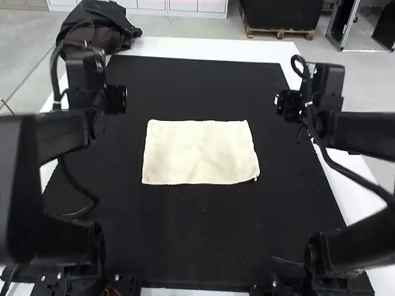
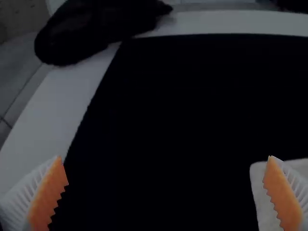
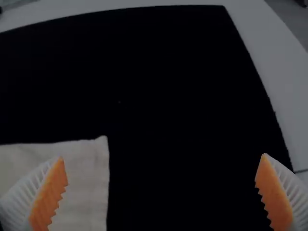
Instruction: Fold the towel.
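Note:
The cream towel [image 1: 200, 152] lies flat as a rectangle mid-table, a small bit poking out at its near right corner; whether it is layered I cannot tell. In the high view the left gripper [image 1: 116, 99] hovers beyond its far left corner, and the right gripper [image 1: 286, 103] is off its far right corner, both apart from the cloth. The left wrist view has the left gripper [image 2: 166, 158] open and holding nothing, with the towel [image 2: 260, 192] partly behind one finger. Wide open too is the right gripper [image 3: 163, 157], a towel corner [image 3: 91, 168] visible beyond one finger.
A black mat [image 1: 197, 86] covers most of the white table [image 1: 210, 48]. A dark bag [image 1: 99, 28] rests at the table's back left corner. Cables hang along both arms, the left arm's looping down over the mat.

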